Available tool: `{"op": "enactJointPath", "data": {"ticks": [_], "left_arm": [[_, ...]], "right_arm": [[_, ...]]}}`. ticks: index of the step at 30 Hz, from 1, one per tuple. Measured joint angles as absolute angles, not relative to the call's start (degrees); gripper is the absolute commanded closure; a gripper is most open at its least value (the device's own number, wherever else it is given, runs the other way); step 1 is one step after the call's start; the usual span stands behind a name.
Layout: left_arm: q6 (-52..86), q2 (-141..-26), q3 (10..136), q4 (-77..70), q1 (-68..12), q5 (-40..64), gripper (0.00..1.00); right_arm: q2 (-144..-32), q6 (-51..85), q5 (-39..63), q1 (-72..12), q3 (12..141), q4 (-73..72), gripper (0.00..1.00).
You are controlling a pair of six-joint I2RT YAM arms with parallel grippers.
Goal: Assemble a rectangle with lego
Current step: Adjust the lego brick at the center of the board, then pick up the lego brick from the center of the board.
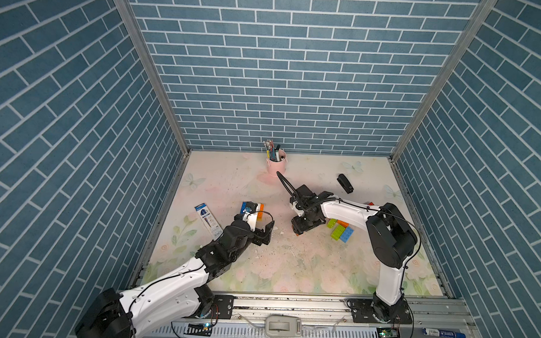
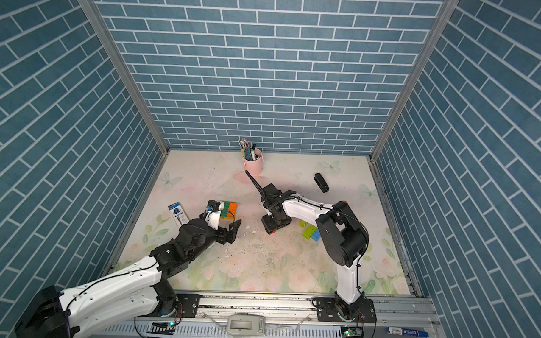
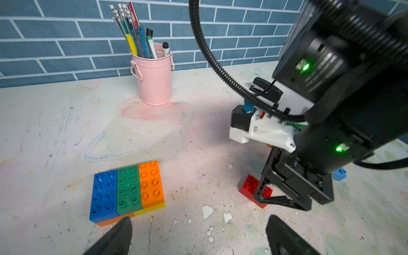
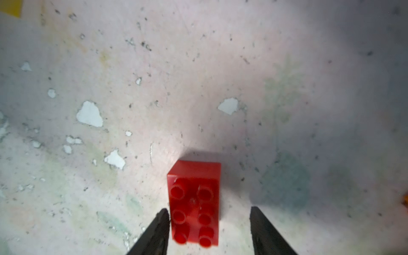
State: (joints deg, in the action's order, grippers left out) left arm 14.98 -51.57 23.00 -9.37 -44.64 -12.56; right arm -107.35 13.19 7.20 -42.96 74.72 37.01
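The right tool [image 4: 208, 208] stands spread over a red brick [image 4: 194, 203] that lies studs-up on the worktop [image 4: 198, 77]. One finger sits right at the brick's long side and the other is clear of it. The left tool [image 3: 198, 218] hangs spread wide and empty just beside a joined slab [image 3: 128, 192]. Its upper layer runs blue, green, orange, with orange and yellow edges beneath. A lime brick [image 1: 337, 232] and a blue brick [image 1: 347, 235] lie touching near the right arm. Farther back stand a pink pencil bucket [image 3: 154, 81] and a black stapler [image 1: 345, 183]. Print on the blue packet [image 1: 207, 219] is too small to read.
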Motion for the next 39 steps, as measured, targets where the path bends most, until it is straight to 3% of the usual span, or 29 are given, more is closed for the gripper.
{"op": "enactJointPath", "data": {"ticks": [8, 19, 39], "left_arm": [[13.41, -62.89, 31.20, -7.03, -45.43, -12.23, 0.06], [14.59, -70.89, 32.99, -8.67, -48.01, -9.13, 0.06], [14.98, -71.00, 32.99, -9.37, -48.01, -8.88, 0.06]], "right_arm": [[-93.86, 20.93, 3.66, -30.33, 71.31, 38.70, 0.51], [-108.81, 15.62, -4.12, -30.06, 78.91, 42.72, 0.45], [-114.52, 8.93, -7.05, -30.44, 83.88, 45.60, 0.47]]}}
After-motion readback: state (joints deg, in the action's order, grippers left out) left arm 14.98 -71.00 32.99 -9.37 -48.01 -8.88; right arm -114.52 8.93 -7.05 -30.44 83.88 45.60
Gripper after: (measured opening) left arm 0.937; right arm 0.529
